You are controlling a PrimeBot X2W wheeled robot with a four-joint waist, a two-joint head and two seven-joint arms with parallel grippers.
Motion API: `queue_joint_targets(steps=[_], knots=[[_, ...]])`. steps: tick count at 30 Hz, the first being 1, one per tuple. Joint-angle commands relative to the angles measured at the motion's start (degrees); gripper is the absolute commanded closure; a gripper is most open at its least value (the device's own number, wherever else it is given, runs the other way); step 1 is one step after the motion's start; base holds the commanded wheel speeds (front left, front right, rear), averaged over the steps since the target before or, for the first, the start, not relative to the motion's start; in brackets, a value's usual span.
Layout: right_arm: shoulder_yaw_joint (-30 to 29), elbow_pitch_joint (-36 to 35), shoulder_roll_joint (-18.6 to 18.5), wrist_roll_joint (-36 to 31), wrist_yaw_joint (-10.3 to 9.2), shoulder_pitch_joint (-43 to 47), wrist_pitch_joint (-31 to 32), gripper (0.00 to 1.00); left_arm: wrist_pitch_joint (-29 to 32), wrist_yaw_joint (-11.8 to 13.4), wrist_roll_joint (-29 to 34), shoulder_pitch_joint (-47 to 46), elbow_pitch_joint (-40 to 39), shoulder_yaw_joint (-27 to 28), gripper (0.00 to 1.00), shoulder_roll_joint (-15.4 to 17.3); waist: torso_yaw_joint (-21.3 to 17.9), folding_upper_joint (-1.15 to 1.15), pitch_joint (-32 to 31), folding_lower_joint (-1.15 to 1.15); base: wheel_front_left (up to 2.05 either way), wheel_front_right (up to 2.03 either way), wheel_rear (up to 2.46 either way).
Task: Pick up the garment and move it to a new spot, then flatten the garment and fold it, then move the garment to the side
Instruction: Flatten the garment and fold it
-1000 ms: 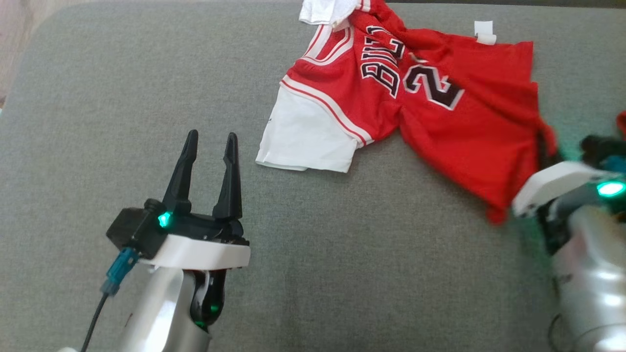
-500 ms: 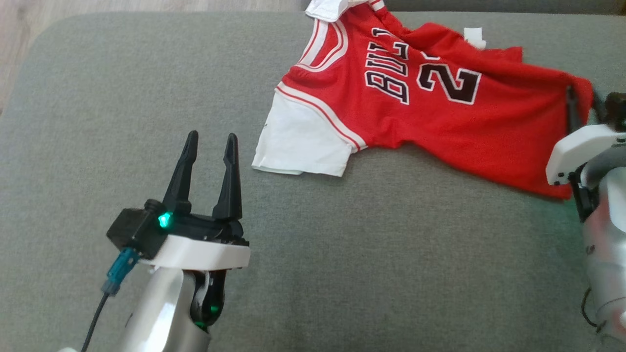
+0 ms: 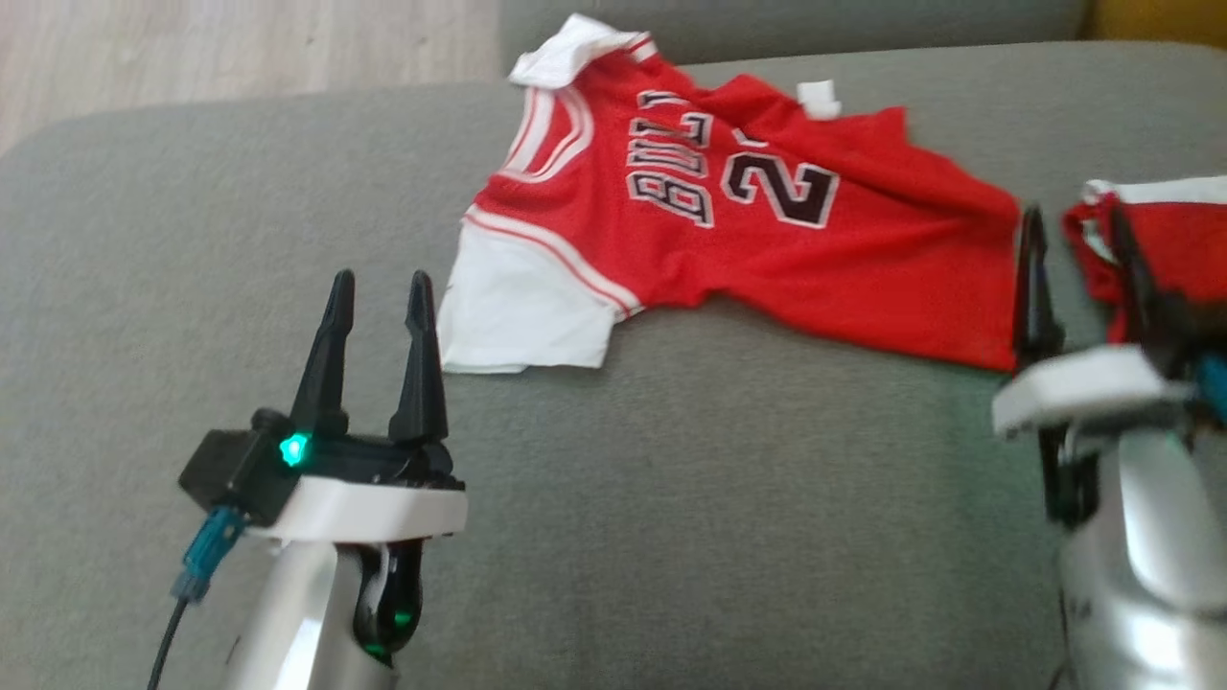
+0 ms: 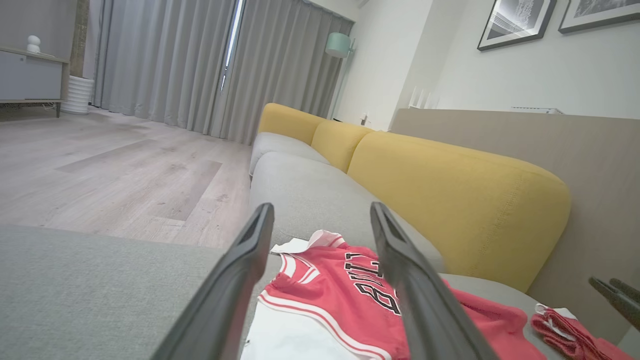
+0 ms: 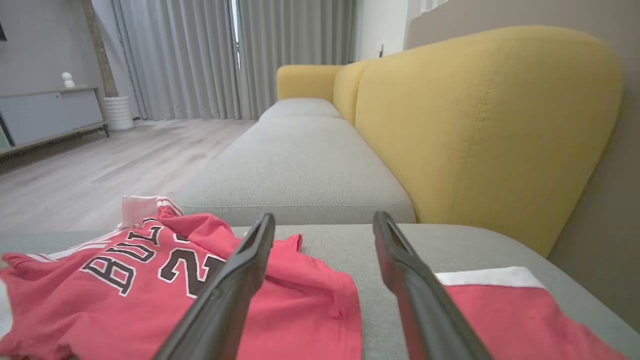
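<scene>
Head view: the left claw (image 3: 380,280) stands spread and empty over the grey sofa (image 3: 671,498). The jersey (image 3: 767,240) lies ahead and to its right, with the white sleeve just beside its right fingertip. The right claw (image 3: 1072,216) is spread too and holds nothing. The jersey's hem is just left of its left finger, and a red cloth (image 3: 1174,235) lies behind its right finger.

Left wrist view: beyond the spread left claw (image 4: 321,210), the jersey (image 4: 325,295) lies on the sofa.

Right wrist view: bare cushion shows between the fingers of the spread right claw (image 5: 324,217). The jersey (image 5: 125,285) lies to its left and the red cloth (image 5: 500,310) to its right.
</scene>
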Motion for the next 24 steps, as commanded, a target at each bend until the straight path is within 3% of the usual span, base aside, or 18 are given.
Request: queue_joint_targets(steps=[1, 7, 15, 24], knots=[[2.4, -3.6, 0.5, 1.4, -0.05, 0.8, -0.7, 0.00, -0.3, 0.3, -0.3, -0.8, -1.9, 2.4, 0.00, 0.5, -1.5, 0.00, -1.2, 0.00, 0.00, 0.00, 0.00], [6.7, -10.9, 0.6, 10.7, -0.05, 11.7, -0.7, 0.00, -0.3, 0.3, 0.2, 0.0, -0.5, 2.7, 0.00, 0.5, -3.8, 0.00, -1.6, 0.00, 0.00, 0.00, 0.00], [9.5, -15.0, 0.6, 14.4, -0.05, 13.0, -0.7, 0.00, -0.3, 0.7, 3.4, -1.8, 3.2, 4.1, 0.00, 0.5, -6.4, 0.00, 1.1, 0.00, 0.00, 0.00, 0.00], [10.2, -16.8, 0.6, 15.6, -0.05, 12.3, -0.7, 0.00, 5.9, 8.1, 7.5, -10.0, 22.3, 4.9, 0.00, 2.8, -8.5, 0.00, 4.5, 0.00, 0.00, 0.00, 0.00]])
